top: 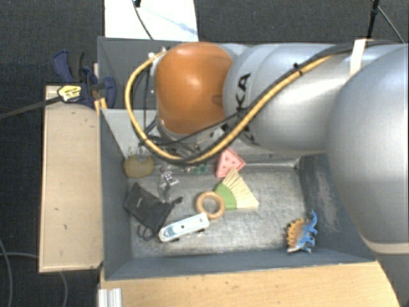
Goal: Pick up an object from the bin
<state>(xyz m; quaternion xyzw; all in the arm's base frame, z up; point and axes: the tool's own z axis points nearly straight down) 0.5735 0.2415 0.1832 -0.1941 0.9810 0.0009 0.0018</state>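
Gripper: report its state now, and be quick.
Gripper: cannot be told whether open or shut; it sits low in the left part of the bin, between the tan lump and the pink triangle.

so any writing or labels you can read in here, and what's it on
"KA": black letters on the silver arm, beside the orange cover; the rest of the word is hidden.
No readable marks on the things in the bin: white and blue device, pink triangle, toy dinosaur.
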